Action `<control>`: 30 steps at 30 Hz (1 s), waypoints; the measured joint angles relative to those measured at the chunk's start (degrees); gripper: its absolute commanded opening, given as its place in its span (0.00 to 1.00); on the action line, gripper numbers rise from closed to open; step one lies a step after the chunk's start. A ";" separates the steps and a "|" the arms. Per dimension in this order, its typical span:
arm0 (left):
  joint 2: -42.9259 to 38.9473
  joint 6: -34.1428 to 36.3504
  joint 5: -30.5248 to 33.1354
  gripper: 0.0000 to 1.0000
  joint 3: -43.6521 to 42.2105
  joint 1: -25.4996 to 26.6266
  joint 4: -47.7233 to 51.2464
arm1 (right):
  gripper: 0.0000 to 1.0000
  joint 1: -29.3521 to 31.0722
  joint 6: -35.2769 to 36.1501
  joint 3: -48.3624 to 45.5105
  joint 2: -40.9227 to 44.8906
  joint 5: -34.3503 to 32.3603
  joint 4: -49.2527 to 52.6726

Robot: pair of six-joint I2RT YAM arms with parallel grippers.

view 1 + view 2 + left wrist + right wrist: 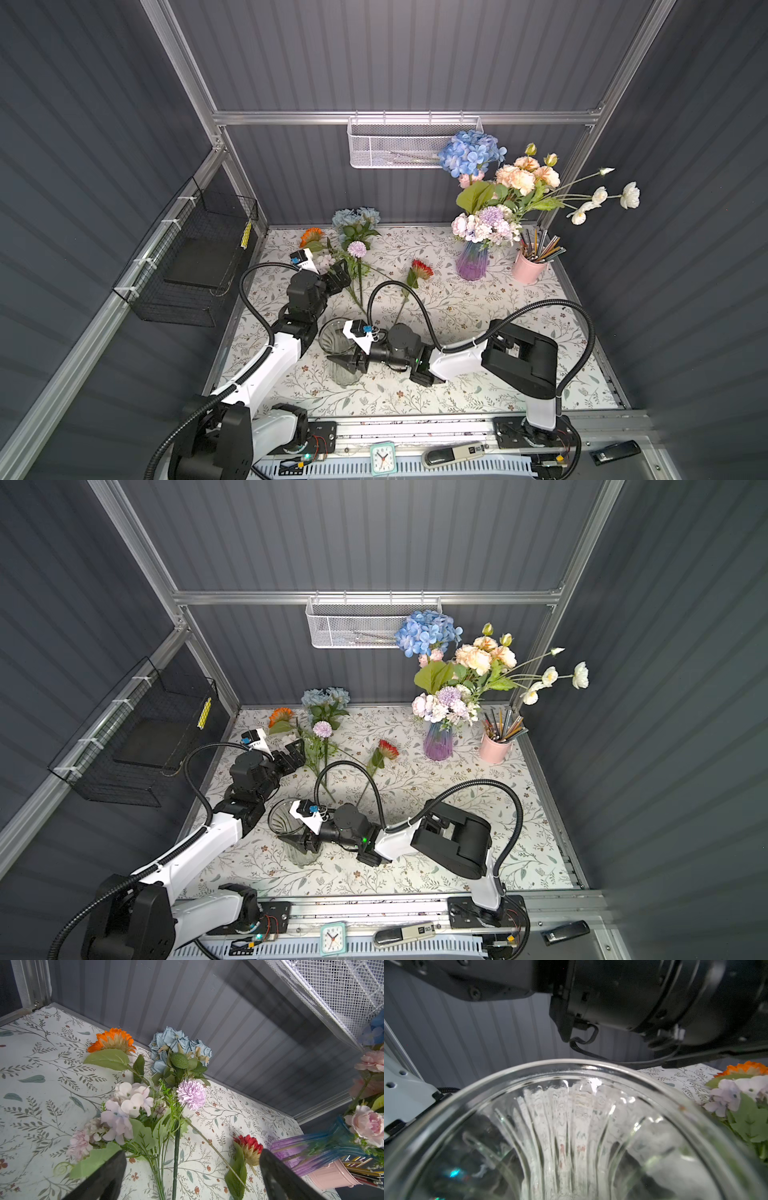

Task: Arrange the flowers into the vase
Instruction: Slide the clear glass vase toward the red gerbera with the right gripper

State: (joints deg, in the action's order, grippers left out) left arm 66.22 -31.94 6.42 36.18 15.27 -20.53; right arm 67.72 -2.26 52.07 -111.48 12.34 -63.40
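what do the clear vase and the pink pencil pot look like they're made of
Clear vase: likely glass, ribbed, glossy; the printed cloth shows through it. Pink pot: probably painted metal, satin finish, with a pressed ridge near the rim; could be plastic.

In a top view, a clear vase (284,818) is seen standing at the front left of the tablecloth (436,833). The right gripper (301,840) is laid against its neck from the right; the jaws are clamped on it. The left gripper (298,750), jaws spread, is held just beside loose flowers (322,746) lying at the back left: an orange daisy (279,716), a blue bunch (326,698) and a lilac bloom (322,728). A red daisy (387,748) is laid apart, nearer the middle. At the back right a purple vase (438,742) is filled with a bouquet (457,675), and a pink cup (494,750) of pencils (505,729) is set just beside it.
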 measured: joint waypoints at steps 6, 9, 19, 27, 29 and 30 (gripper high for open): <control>-0.02 0.72 0.55 1.00 0.02 0.00 0.09 | 0.43 -1.53 0.79 -4.76 5.18 -3.10 1.62; -0.17 1.36 1.03 1.00 0.09 0.00 0.48 | 0.43 -4.44 0.81 -8.11 10.49 -4.57 4.15; 0.28 2.38 1.29 1.00 1.36 0.00 2.82 | 0.43 -16.02 4.44 -14.01 29.16 -12.55 16.06; 4.31 2.89 0.57 1.00 4.83 0.00 6.99 | 0.44 -23.34 7.93 -20.35 33.53 -21.03 23.12; 5.07 2.91 0.17 1.00 4.92 0.00 8.09 | 0.44 -24.35 8.02 -21.88 33.03 -22.38 22.95; 5.46 2.91 -0.09 1.00 4.92 0.00 8.66 | 0.44 -24.63 8.00 -22.25 32.87 -22.71 21.88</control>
State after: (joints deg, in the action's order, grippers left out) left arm 71.68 -29.04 6.33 41.10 15.27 -11.88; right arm 43.09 5.74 29.82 -78.61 -10.37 -41.52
